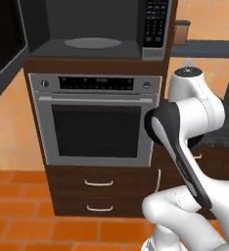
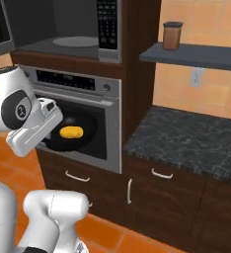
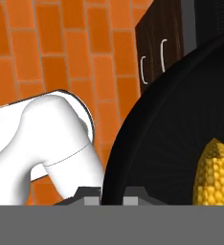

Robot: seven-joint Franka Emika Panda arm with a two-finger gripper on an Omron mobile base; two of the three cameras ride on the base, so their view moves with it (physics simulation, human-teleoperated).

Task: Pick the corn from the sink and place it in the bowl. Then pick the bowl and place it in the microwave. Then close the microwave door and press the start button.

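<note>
Above orange floor tiles (image 3: 47,57), fingers (image 3: 87,192) seemingly pinching bowl (image 3: 171,124) rim, corn (image 3: 213,172) inside.

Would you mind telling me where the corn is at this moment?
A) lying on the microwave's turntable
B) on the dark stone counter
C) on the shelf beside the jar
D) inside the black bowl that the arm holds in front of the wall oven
D: the corn lies in the bowl, carried before the wall oven; the fingers grip the bowl's rim.
</note>
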